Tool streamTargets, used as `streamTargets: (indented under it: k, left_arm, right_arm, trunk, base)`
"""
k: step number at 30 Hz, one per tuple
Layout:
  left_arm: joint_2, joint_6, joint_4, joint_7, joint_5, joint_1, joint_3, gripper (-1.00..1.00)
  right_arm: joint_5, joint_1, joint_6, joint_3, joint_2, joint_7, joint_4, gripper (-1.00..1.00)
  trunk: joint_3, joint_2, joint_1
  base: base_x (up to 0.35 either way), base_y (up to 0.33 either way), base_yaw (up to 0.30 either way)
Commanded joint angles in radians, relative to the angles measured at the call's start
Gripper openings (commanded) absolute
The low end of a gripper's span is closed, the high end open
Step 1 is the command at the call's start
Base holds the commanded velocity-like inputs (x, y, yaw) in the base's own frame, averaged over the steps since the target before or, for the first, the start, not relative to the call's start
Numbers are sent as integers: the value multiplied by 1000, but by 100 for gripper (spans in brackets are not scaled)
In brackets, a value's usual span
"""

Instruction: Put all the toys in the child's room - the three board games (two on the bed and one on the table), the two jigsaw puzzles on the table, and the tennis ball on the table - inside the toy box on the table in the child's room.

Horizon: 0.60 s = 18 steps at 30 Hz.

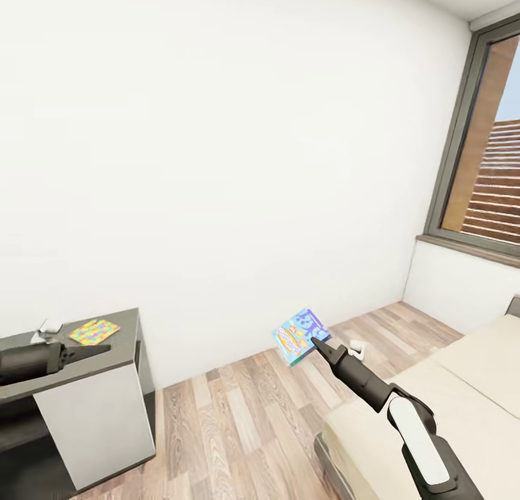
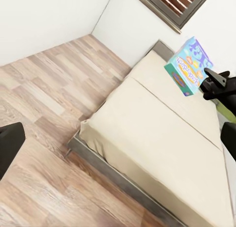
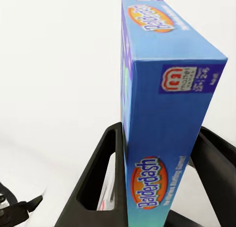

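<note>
My right gripper (image 1: pixel 318 344) is shut on a light blue board game (image 1: pixel 299 334) with purple, white-edged lettering on an orange oval, holding it in the air over the wood floor in front of the bed (image 1: pixel 440 384). In the right wrist view the box (image 3: pixel 162 104) stands on edge between the two black fingers (image 3: pixel 98 178). The left wrist view shows the same box (image 2: pixel 187 65) above the beige mattress (image 2: pixel 157 138). A jigsaw puzzle (image 1: pixel 94 332) lies flat on a dark grey-topped cabinet (image 1: pixel 108 359). My left gripper (image 1: pixel 97 352) hovers just in front of the puzzle, open and holding nothing.
A plain white wall fills the view ahead. A tall grey-framed window (image 1: pixel 480 139) is at the right. The small white piece seen by the bed is part of my right gripper, and the other white piece (image 1: pixel 49 326), seen by the puzzle, is part of my left gripper.
</note>
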Motion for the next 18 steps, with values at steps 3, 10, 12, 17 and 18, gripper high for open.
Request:
streamTargets:
  k: [3, 10, 12, 17, 18]
  left_arm:
    - [0, 10, 0, -3, 0, -1, 0, 100]
    - [0, 10, 0, -3, 1, -1, 0, 100]
    - [0, 10, 0, -3, 1, -1, 0, 100]
    - [0, 10, -1, -3, 2, -1, 0, 100]
    - [0, 10, -1, -3, 2, -1, 0, 100]
  right_arm:
    - [-10, 0, 9, -2, 0, 1, -1, -100]
    - [-10, 0, 9, -2, 0, 1, 0, -100]
    - [-10, 0, 9, -2, 0, 2, 0, -100]
    - [-10, 0, 9, -2, 0, 2, 0, -100]
    - [-10, 0, 9, -2, 0, 2, 0, -100]
  trunk:
    - [-3, -1, 0]
    - [-10, -1, 0]
    - [-12, -1, 0]
    - [-17, -1, 0]
    - [-17, -1, 0]
  base:
    - [0, 0, 234]
    - [0, 0, 234]
    - [0, 0, 234]
    - [0, 0, 234]
    - [0, 0, 234]
